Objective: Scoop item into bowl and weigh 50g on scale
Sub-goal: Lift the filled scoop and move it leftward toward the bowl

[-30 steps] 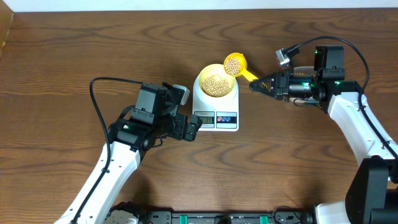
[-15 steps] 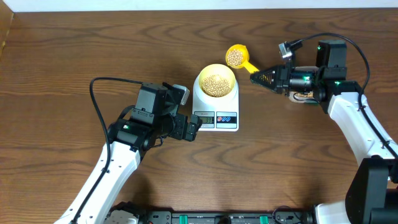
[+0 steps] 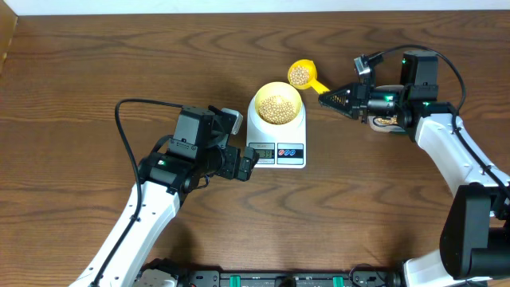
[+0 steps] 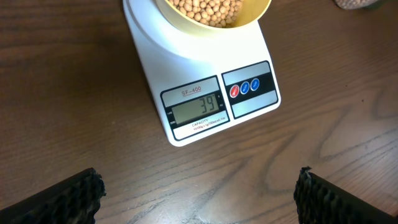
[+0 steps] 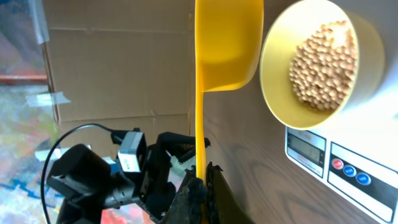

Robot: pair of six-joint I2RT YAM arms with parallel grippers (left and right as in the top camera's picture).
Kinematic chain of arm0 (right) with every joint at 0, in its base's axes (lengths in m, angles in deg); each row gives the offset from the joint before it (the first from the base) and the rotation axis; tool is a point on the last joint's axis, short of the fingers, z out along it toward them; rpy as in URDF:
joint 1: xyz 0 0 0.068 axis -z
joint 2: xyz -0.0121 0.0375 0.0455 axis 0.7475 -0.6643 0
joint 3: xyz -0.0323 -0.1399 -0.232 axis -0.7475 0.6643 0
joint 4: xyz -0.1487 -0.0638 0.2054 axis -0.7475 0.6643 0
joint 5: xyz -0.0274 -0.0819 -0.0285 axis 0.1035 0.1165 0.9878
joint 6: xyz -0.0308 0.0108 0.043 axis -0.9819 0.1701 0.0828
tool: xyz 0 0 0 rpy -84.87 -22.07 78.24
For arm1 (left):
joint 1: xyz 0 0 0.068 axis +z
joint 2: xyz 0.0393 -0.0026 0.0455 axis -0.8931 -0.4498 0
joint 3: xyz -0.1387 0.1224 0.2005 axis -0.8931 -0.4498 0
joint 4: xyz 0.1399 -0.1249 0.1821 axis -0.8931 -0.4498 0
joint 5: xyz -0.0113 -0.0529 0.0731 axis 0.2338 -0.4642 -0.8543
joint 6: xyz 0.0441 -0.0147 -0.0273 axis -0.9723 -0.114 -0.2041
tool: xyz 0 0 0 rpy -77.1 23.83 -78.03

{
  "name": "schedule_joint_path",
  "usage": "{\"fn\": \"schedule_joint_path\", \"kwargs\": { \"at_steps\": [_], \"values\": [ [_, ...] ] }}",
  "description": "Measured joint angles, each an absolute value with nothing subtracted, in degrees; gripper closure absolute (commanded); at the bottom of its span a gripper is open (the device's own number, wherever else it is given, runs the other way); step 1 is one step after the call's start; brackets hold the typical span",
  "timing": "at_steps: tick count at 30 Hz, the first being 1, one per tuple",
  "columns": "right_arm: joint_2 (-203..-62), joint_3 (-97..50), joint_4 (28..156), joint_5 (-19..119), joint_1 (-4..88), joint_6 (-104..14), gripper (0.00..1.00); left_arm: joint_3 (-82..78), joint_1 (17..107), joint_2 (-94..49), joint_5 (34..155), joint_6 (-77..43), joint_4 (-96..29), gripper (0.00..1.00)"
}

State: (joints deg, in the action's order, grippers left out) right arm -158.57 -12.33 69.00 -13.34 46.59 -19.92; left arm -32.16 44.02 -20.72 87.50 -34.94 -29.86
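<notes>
A pale-yellow bowl (image 3: 259,94) stands on the white scale (image 3: 296,131) and holds a heap of tan beans (image 3: 277,108). In the left wrist view the scale (image 4: 155,56) shows 39 under the bowl (image 4: 256,11). My right gripper (image 3: 328,100) is shut on the handle of a yellow scoop (image 3: 300,75), which holds some beans and hovers just behind and to the right of the bowl. The right wrist view shows the scoop (image 5: 227,43) next to the bowl (image 5: 273,68), gripped by my right gripper (image 5: 202,186). My left gripper (image 3: 245,163) (image 4: 199,193) stands wide open in front of the scale, holding nothing.
Dark wood tabletop (image 3: 96,80) lies all around the scale. A cardboard box (image 5: 118,56) shows past the table's edge in the right wrist view. My left arm's black cable (image 3: 127,135) loops over the table at the left.
The scoop has drawn back from over the bowl's rim, toward the far right, with beans still in it. The right gripper kept about the same height. The left arm has not moved.
</notes>
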Motion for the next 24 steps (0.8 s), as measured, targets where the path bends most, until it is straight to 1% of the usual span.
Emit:
{"fn": "schedule_joint_path", "kwargs": {
  "at_steps": [24],
  "values": [
    [-158.6,-12.3,67.4,-14.3,47.8,-19.9,0.99,-32.2,44.0,-20.7,87.5,-34.9,-29.9,0.0]
  ]
}}
